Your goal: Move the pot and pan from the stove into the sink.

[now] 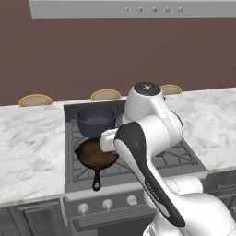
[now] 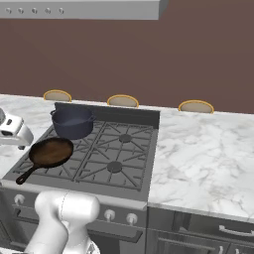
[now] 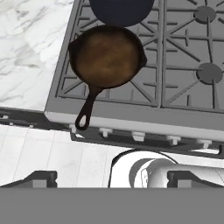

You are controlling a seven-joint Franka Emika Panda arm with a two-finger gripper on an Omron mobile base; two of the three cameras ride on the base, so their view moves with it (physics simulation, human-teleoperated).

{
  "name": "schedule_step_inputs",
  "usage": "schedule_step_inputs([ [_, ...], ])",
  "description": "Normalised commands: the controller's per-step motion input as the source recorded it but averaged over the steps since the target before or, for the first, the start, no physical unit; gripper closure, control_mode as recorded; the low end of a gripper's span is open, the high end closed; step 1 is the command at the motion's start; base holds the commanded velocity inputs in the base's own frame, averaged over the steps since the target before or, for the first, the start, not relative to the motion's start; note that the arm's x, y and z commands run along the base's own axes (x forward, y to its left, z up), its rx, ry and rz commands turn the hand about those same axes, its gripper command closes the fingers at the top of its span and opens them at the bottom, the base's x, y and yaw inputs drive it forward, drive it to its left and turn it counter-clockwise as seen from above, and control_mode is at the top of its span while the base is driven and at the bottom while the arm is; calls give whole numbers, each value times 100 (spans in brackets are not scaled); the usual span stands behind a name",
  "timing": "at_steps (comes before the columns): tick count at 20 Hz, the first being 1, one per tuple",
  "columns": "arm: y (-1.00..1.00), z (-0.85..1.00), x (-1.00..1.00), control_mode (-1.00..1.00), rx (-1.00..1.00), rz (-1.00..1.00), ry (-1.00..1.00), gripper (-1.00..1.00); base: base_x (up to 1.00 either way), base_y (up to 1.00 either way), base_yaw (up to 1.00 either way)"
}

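Pincer [image 3: 112, 181] hangs high over the front edge of the stove [image 3: 183, 105], looking down. Its two dark tips sit wide apart at the bottom of the hand view, nothing between them — open, holding nothing.

Just ahead of the tips: row of silver knobs [image 3: 138, 136] on the stove front, five countable from above.

Beyond the knobs, ahead and a little left of the pincer — one pan [image 3: 107, 57], rusty inside, black outside, flat on the front-left grate. Its long handle points back toward the pincer and leftward, the holed end reaching the stove's front lip.

Farther on, one pot [image 1: 96, 119], deep, blue-grey, upright on the back-left grate, just behind the pan; whether they touch I cannot tell.

Burners [image 2: 114, 167]: in the right base view two bare ones show to the pincer's right, one front and one back; pot and pan cover the left pair.

White marble counter [image 2: 198, 154] flanks the stove both sides. Past the counter's far edge, three rounded tan chair backs [image 2: 122, 101]. Brown wall behind; grey hood [image 1: 138, 9] overhead with a row of small round buttons.
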Motion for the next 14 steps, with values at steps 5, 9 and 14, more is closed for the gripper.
schedule_step_inputs([
  [5,9,-40,0,-100,0,0,4,-100,0,0,0],
  [9,12,-59,0,-100,0,0,2,-100,0,0,0],
  [14,14,-63,0,-100,0,0,0,-100,0,0,0],
])
